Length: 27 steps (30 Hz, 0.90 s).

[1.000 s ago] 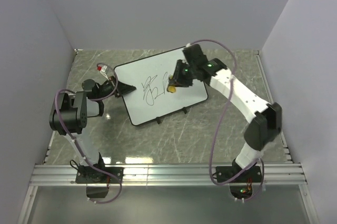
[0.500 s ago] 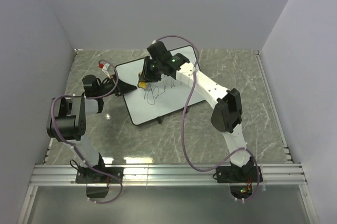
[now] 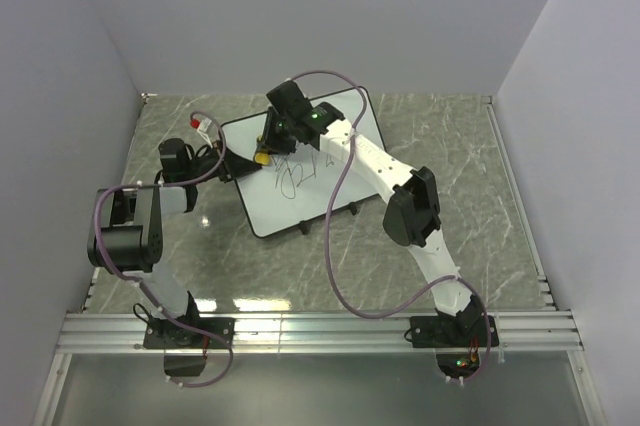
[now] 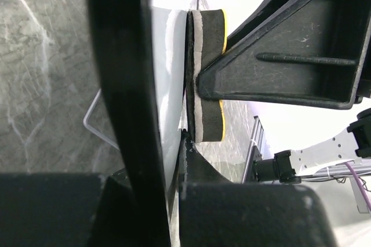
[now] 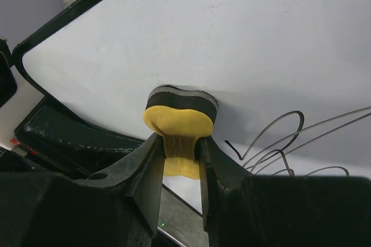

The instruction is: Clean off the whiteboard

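The whiteboard [image 3: 330,171] lies tilted on the table, white with a thin black frame, dark scribbles [image 3: 292,178] left of its middle. My right gripper [image 3: 263,156] is shut on the yellow eraser [image 5: 177,120] and presses its dark pad on the board's left part, just left of the scribbles [image 5: 278,142]. My left gripper [image 3: 232,159] is shut on the board's left edge [image 4: 168,102]; the eraser [image 4: 207,73] shows close beside it in the left wrist view.
Grey marbled tabletop [image 3: 403,258] around the board. A small red and white cable plug sits at the far left on the left arm. Grey walls close in left, back and right. A metal rail [image 3: 320,331] runs along the near edge.
My right gripper swept the eraser leftward across the board, from right of the scribbles to the left part. Part of the upper scribbles is gone. The left gripper kept its hold.
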Motion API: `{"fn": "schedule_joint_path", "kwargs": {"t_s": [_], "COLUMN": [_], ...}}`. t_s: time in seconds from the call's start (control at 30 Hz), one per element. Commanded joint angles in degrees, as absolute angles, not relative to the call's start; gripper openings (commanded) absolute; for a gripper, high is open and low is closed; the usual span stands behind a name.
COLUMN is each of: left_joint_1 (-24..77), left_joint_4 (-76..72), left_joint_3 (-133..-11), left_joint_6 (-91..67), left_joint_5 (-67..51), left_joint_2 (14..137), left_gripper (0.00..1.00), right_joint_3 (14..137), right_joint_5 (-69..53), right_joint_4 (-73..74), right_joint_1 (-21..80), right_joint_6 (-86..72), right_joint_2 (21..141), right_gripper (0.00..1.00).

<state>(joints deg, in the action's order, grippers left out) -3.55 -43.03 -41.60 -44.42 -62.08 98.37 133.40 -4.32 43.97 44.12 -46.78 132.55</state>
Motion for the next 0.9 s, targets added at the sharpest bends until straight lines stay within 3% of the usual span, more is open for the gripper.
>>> {"fn": "schedule_joint_path", "kwargs": {"t_s": [0.0,0.4,0.6,0.87], "left_joint_1": [-1.0,-0.9,-0.8,-0.6], "left_joint_4": [-33.8,-32.2,-31.7,-30.6], "left_joint_3": [-40.9,-41.5,-41.8,-42.1], "left_joint_6": [-34.0,-33.1,-32.8,-32.1], "left_joint_5": [-59.1,-57.8,-57.5,-57.1], "left_joint_2": [98.1,98.3,98.5,98.6], "left_gripper": [0.0,0.0,0.0,0.0], "right_joint_3": [134.9,109.4,108.2,115.5], "right_joint_5": [4.1,11.3,11.3,6.7], "right_joint_4": [49.2,50.0,50.9,46.8], "right_joint_1": [44.5,46.6,48.7,50.0], "right_joint_6": [-48.3,-48.3,-47.0,-44.6], "right_joint_2": [134.3,125.6,125.2,125.2], "right_gripper": [0.0,0.0,0.0,0.0]}}
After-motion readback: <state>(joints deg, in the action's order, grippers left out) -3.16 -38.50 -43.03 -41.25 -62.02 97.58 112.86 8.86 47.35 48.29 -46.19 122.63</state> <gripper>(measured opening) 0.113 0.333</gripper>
